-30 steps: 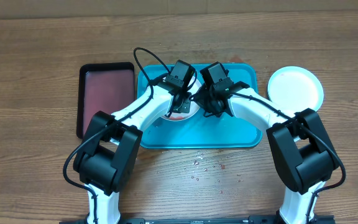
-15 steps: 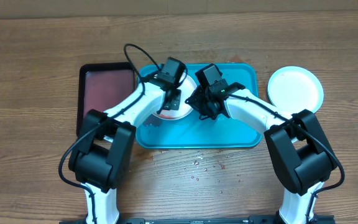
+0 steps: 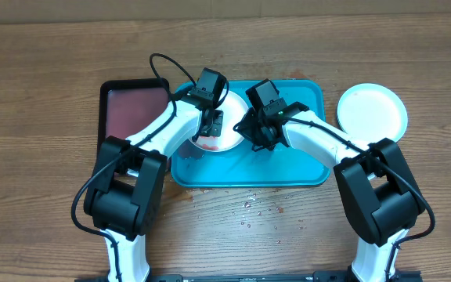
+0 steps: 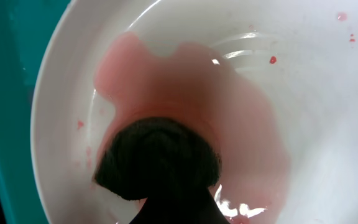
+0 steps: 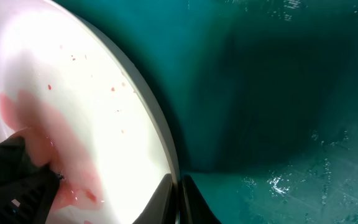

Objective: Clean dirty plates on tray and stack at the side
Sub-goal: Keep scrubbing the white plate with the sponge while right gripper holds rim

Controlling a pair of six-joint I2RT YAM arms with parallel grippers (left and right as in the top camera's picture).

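Note:
A white plate (image 3: 224, 141) with a pink-red smear lies at the left of the turquoise tray (image 3: 288, 164). My left gripper (image 3: 212, 125) is shut on a black cloth wad (image 4: 157, 162) and presses it onto the smear (image 4: 185, 87) inside the plate (image 4: 316, 112). My right gripper (image 3: 247, 130) is shut on the plate's right rim; its two fingers (image 5: 179, 194) pinch the edge of the plate (image 5: 92, 87) over the tray floor (image 5: 278, 93). The cloth also shows in the right wrist view (image 5: 14, 165). A clean pale plate (image 3: 372, 110) lies on the table right of the tray. No yellow-green plate is in view.
A dark-red tray with a black rim (image 3: 131, 117) lies against the turquoise tray's left side. Water drops and small red specks (image 3: 253, 207) dot the wooden table in front of the tray. The tray floor is wet (image 5: 291, 180).
My left gripper has moved left and away across the plate with the cloth. The right gripper has barely moved, still on the rim.

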